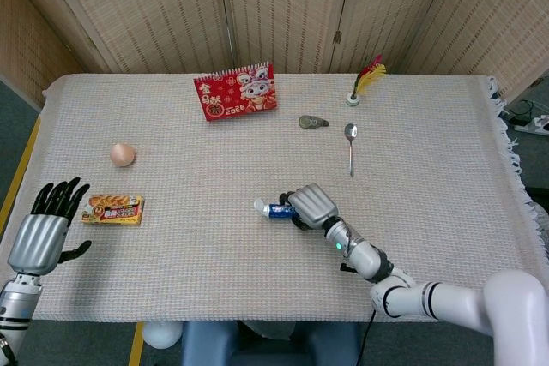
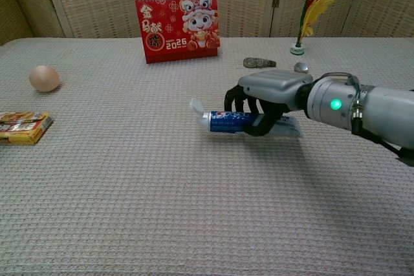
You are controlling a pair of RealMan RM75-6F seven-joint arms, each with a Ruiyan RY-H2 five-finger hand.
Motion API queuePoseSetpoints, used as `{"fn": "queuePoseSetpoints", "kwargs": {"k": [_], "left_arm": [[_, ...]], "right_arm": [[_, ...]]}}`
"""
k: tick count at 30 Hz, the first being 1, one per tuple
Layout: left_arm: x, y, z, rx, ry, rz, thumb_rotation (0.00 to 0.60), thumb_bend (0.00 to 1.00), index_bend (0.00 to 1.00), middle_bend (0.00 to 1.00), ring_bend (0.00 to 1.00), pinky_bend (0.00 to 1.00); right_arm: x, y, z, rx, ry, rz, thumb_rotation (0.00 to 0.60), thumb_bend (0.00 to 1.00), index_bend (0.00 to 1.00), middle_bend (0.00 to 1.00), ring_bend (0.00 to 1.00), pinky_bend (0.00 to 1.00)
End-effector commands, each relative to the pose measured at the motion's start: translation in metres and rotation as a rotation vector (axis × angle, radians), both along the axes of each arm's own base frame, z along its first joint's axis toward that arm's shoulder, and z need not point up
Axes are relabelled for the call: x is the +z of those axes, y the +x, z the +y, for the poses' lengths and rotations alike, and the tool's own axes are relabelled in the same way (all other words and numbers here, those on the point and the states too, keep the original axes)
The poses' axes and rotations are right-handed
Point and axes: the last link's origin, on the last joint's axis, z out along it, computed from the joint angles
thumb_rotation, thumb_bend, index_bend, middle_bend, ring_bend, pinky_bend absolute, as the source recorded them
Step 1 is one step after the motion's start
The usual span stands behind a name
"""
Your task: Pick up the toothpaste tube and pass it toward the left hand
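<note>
While the left robot hand (image 1: 39, 242) moves at the lower left with its fingers spread and nothing in them, the right robot hand (image 1: 314, 207) grips the toothpaste tube (image 1: 274, 209).

Going left to right: a yellow snack packet (image 1: 112, 210) lies just right of the left one, an egg (image 1: 123, 154) above it, a red calendar (image 1: 235, 92) at the upper middle. Mid-frame, the tube sits lifted off the woven surface (image 1: 189, 263), white cap pointing left, dark fingers curled round its body. A spoon (image 1: 350, 145) and feather (image 1: 367, 76) lie further right.
</note>
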Motion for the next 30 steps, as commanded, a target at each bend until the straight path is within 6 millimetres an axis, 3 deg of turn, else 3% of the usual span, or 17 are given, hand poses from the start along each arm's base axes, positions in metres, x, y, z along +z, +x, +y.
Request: {"fn": "queuePoseSetpoints", "kwargs": {"k": [1, 7, 13, 20, 25, 30], "left_arm": [[-0.002, 0.012, 0.013, -0.046, -0.031, -0.034, 0.6, 0.23, 0.09, 0.07, 0.06, 0.0], [-0.014, 0.039, 0.034, -0.121, -0.162, -0.145, 0.6, 0.23, 0.09, 0.07, 0.06, 0.0], [-0.024, 0.064, 0.049, -0.181, -0.274, -0.19, 0.6, 0.25, 0.08, 0.07, 0.06, 0.0], [-0.03, 0.091, 0.064, -0.209, -0.329, -0.362, 0.6, 0.24, 0.08, 0.07, 0.04, 0.0], [-0.036, 0.097, 0.066, -0.217, -0.372, -0.338, 0.6, 0.23, 0.13, 0.07, 0.05, 0.0], [-0.041, 0.108, 0.071, -0.212, -0.355, -0.369, 0.6, 0.23, 0.12, 0.07, 0.05, 0.0]], "right_arm": [[0.02, 0.02, -0.005, 0.055, 0.018, -0.021, 0.6, 0.79, 0.5, 0.48, 0.59, 0.51], [0.056, 0.057, -0.016, 0.121, 0.059, -0.025, 0.6, 0.8, 0.5, 0.48, 0.6, 0.51], [0.071, 0.083, -0.02, 0.185, 0.068, 0.005, 0.6, 0.8, 0.5, 0.49, 0.6, 0.51], [0.06, 0.103, -0.014, 0.198, 0.109, -0.014, 0.6, 0.81, 0.51, 0.49, 0.59, 0.51], [0.055, 0.114, -0.011, 0.229, 0.117, 0.009, 0.6, 0.81, 0.51, 0.49, 0.6, 0.51], [0.042, 0.121, -0.01, 0.263, 0.11, 0.062, 0.6, 0.81, 0.51, 0.5, 0.6, 0.51]]}}
